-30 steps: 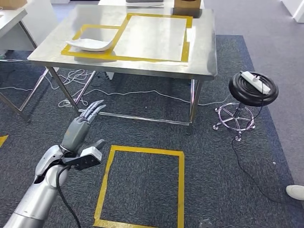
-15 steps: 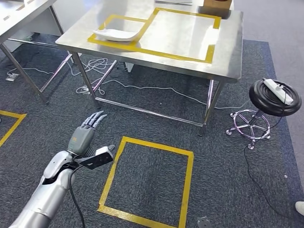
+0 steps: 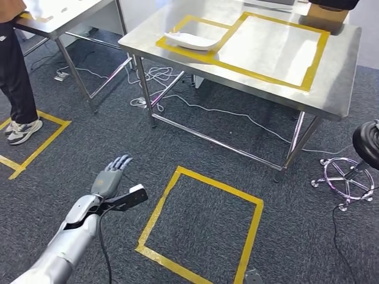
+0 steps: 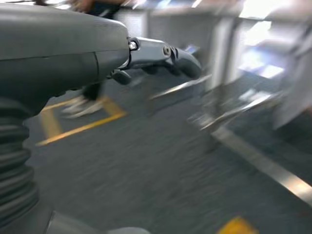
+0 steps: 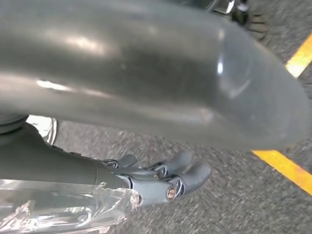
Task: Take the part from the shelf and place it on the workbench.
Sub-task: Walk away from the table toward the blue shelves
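Head view: 1 white part (image 3: 190, 40) on 1 workbench (image 3: 339, 89); left hand (image 3: 110, 180) stretched forward, fingers apart, empty; right hand (image 5: 147, 183) also empty, fingers extended.

A yellow tape square (image 3: 201, 228) marks the dark grey carpet (image 3: 67, 148) at six o'clock. A black round stool on a chrome base (image 3: 353, 171) stands at three o'clock. A person's dark trouser legs (image 3: 15, 77) and sneakers stand at ten o'clock, white cables (image 3: 154, 77) trailing near twelve.
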